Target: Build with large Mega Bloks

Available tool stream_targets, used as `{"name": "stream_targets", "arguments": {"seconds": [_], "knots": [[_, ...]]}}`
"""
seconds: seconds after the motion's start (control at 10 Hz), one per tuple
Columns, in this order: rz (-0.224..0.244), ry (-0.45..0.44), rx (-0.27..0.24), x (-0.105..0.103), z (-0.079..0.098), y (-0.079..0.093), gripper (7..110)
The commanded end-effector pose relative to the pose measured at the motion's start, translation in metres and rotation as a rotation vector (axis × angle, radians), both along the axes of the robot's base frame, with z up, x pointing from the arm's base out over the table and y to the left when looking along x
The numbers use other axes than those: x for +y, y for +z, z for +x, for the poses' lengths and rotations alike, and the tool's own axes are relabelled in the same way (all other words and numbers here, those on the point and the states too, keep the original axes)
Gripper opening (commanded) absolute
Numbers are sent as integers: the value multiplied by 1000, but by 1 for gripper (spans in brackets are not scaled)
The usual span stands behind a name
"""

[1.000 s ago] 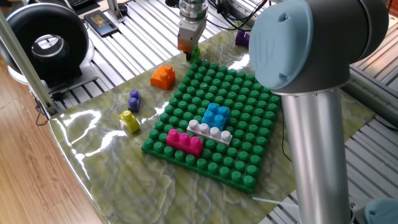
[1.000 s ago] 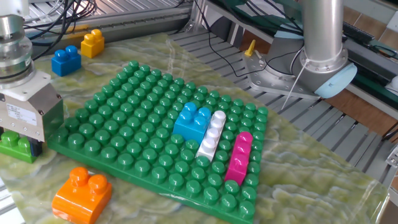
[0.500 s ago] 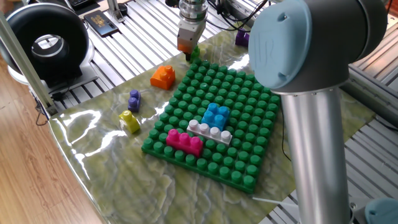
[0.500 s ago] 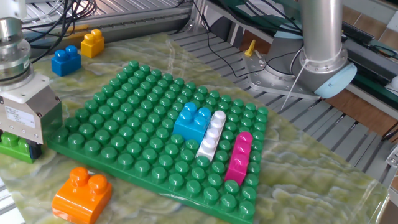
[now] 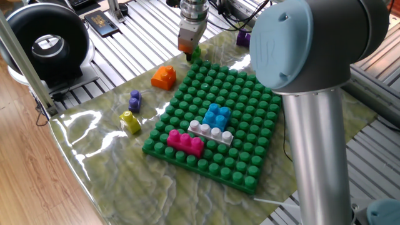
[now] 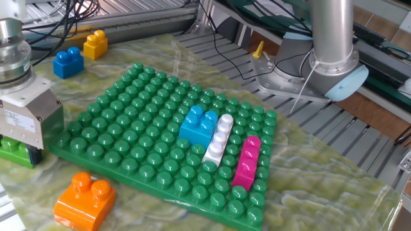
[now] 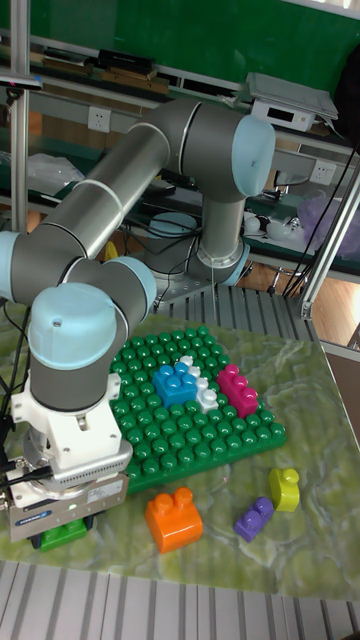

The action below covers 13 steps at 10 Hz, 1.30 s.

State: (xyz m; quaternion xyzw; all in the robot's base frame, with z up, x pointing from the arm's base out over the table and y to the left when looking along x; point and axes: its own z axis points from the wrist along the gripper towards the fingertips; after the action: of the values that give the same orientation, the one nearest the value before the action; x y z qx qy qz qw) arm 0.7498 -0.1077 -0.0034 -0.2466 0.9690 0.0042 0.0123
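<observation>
On the green baseplate [image 5: 244, 94] sit a light blue brick [image 5: 217, 115], a white brick [image 5: 211, 132] and a magenta brick [image 5: 184, 141], side by side. My gripper [image 5: 190, 55] is down at the plate's far corner, straddling a green brick [image 6: 13, 149] that rests on the table mat. The gripper body hides the fingertips, so the grip does not show. In the tall fixed view the gripper [image 7: 60, 535] stands over the same green brick [image 7: 65, 533]. An orange brick [image 5: 164, 77], a purple brick [image 5: 135, 100] and a yellow brick [image 5: 130, 121] lie loose beside the plate.
A dark blue brick [image 6: 68, 62] and another yellow brick [image 6: 96, 44] stand at the mat's far edge, and a purple brick [image 5: 242, 37] lies behind the plate. The arm's base [image 6: 334, 38] rises beside the table. Cables and a black round device [image 5: 47, 44] lie off the mat.
The gripper has stayed still over the green brick. Nothing has moved.
</observation>
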Motion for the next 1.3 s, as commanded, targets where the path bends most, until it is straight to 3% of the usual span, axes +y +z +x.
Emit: {"name": "stream_targets", "arguments": {"seconds": [0.0, 0.2, 0.3, 0.6, 0.9, 1.2], "knots": [[-3, -26, 19, -2, -5, 1, 44], [-17, -37, 28, -5, -7, 1, 44], [-19, -42, 28, -4, -7, 2, 22], [-40, -41, 15, -5, -2, 10, 22], [-54, -45, 14, 14, 1, 41, 22], [-59, -74, 46, 44, -26, 81, 22]]}}
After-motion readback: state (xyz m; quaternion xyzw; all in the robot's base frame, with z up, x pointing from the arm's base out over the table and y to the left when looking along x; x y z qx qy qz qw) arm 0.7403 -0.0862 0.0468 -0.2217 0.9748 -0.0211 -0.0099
